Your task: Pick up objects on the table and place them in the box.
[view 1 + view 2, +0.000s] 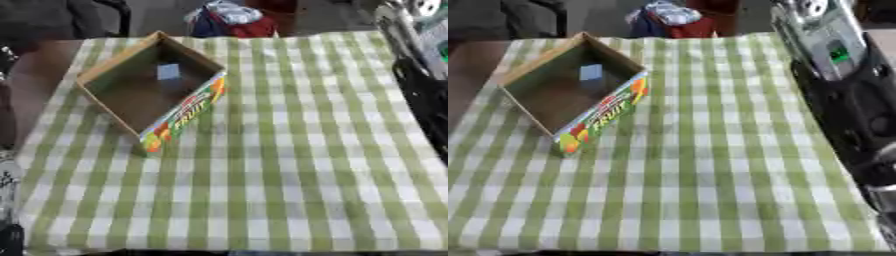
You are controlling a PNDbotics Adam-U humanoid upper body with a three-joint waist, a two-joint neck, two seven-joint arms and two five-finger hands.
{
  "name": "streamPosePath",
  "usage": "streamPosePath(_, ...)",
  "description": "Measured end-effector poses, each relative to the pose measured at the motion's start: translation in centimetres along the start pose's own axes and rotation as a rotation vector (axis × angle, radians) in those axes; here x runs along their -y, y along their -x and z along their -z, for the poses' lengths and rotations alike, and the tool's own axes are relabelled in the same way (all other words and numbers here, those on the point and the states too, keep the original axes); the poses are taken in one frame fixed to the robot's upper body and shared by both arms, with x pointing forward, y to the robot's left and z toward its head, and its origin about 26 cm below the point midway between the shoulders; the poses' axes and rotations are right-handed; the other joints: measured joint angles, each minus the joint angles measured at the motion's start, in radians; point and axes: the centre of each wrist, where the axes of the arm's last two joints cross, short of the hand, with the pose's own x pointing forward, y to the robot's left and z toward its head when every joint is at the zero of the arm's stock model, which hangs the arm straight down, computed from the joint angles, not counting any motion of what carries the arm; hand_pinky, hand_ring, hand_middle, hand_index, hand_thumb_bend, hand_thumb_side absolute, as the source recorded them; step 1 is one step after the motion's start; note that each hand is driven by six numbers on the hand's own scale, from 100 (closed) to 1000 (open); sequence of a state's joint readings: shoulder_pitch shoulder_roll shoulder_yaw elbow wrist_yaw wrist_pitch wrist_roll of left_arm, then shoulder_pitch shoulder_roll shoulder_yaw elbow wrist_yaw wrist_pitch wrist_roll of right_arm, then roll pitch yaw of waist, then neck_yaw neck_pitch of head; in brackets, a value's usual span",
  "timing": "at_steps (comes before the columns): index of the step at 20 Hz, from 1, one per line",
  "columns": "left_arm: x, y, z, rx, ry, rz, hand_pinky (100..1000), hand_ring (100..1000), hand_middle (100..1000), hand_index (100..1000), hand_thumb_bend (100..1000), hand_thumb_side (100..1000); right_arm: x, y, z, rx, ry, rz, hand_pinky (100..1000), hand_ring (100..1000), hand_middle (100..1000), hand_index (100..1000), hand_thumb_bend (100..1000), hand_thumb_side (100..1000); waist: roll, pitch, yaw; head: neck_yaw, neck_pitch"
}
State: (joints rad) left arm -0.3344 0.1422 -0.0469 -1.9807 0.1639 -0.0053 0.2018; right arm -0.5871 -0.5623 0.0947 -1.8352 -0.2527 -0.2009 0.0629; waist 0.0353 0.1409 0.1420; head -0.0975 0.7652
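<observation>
One arm (833, 90), black and silver, runs down the right edge from twelve toward five o'clock; its hand is out of view, so finger state cannot be told. Green-checked cloth (289, 165) covers the table. Open box (153, 85) sits at ten o'clock, long axis near left to far right, holding a pale blue square (168, 71).

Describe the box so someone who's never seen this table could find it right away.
On the green-and-white checked tablecloth, look to the far left corner. The open cardboard box sits there askew. Its near side has bright fruit print, and a small pale square lies inside.
</observation>
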Motion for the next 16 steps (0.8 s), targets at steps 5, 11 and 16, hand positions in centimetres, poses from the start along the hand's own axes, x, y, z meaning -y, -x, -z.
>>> streamPosePath(5,-0.3,0.1,-0.2,-0.005,-0.012,0.016,638,693,635,844,125,683,-0.8,-0.6,-3.4,-0.041,0.106,0.057,699,827,851,961,100,372,-0.001,0.000,-0.022,0.030,0.000)
streamPosePath(11,-0.5,0.1,-0.2,-0.004,-0.022,0.023,637,694,635,844,125,684,-2.6,0.2,-6.4,-0.094,0.208,0.088,693,821,845,958,100,364,0.003,0.008,-0.058,0.057,0.000)
streamPosePath(16,-0.5,0.1,-0.2,-0.005,-0.025,0.027,635,693,635,845,122,685,-3.3,0.6,-7.7,-0.119,0.261,0.089,691,818,840,956,100,361,0.009,0.013,-0.072,0.068,0.000)
